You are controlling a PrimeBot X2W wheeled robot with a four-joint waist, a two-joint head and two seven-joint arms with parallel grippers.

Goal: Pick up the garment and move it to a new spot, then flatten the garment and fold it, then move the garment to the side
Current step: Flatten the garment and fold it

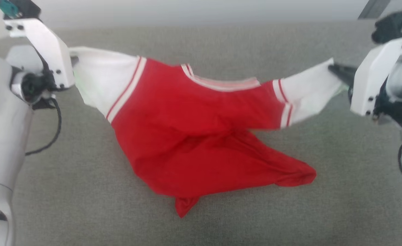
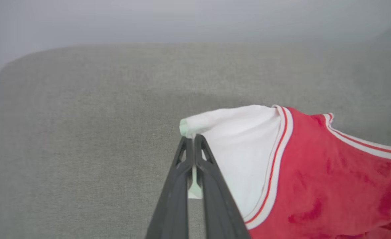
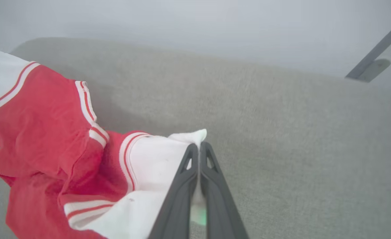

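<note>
Your left claw (image 2: 193, 138) is clamped on one white sleeve of the garment (image 1: 187, 136), your right claw (image 3: 200, 145) on the other (hem sagging onto the grey table (image 1: 84, 205)).

Garment (image 1: 187, 136): red jersey, white short sleeves, red-white striped trim at shoulders and collar. Was held stretched by both sleeve tips, raised over grey fabric surface (image 1: 84, 205). Red body was seen sagging, bunched, lower edge drooped to point.

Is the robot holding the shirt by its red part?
No, the left gripper and the right gripper each pinch a white sleeve of the red jersey.
</note>
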